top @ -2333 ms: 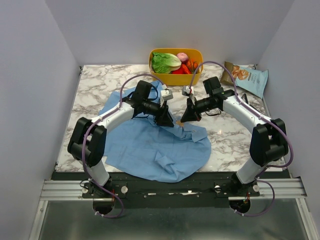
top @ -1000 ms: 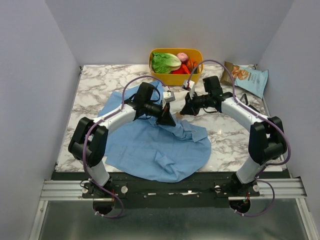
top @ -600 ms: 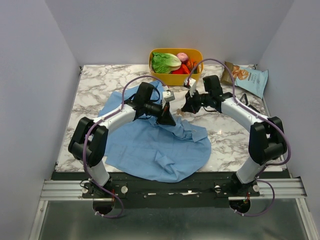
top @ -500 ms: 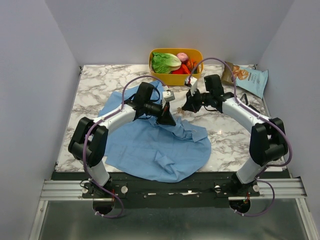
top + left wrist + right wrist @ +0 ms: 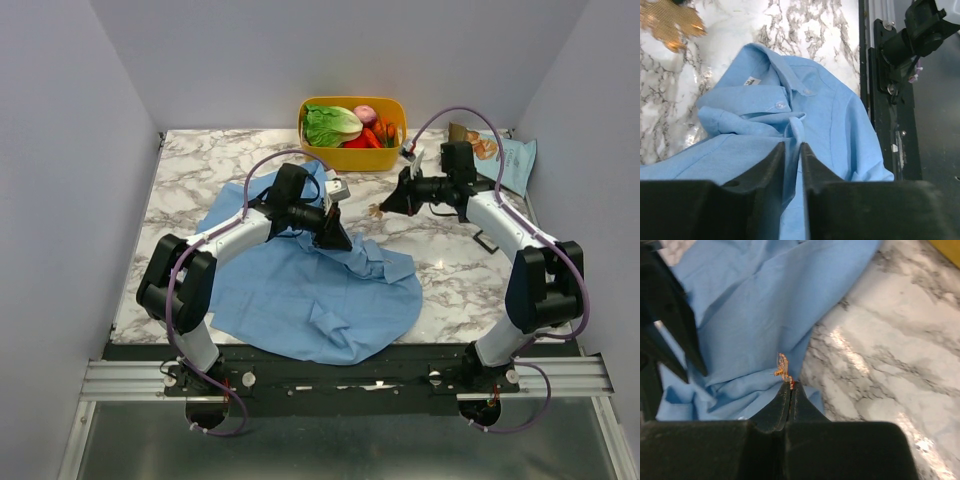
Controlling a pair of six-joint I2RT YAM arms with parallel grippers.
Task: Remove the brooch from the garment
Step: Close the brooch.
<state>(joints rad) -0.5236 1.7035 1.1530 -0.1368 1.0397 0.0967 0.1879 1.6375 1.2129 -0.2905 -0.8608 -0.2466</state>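
The garment (image 5: 300, 290), a light-blue shirt, lies crumpled across the middle of the marble table. My right gripper (image 5: 385, 207) hovers over bare marble just right of the shirt's collar. It is shut on the brooch (image 5: 376, 211). In the right wrist view the small orange-tan brooch (image 5: 783, 367) sticks up from the closed tips of the right gripper (image 5: 790, 385), free of the garment (image 5: 740, 315) behind it. My left gripper (image 5: 340, 240) is raised above the shirt near the collar. In the left wrist view the left gripper (image 5: 793, 145) stands slightly open, with a raised fold of the garment (image 5: 815, 115) in the narrow gap.
A yellow bin (image 5: 352, 157) of vegetables stands at the back centre. A chip bag (image 5: 505, 155) lies at the back right. A gold mesh shape (image 5: 670, 22) shows cut off at the top-left corner of the left wrist view. The arms' mounting rail (image 5: 885, 100) runs along the near table edge.
The right gripper has swung right and back, away from the shirt, carrying the brooch with it. The left gripper stayed at the cloth and its jaws have closed further.
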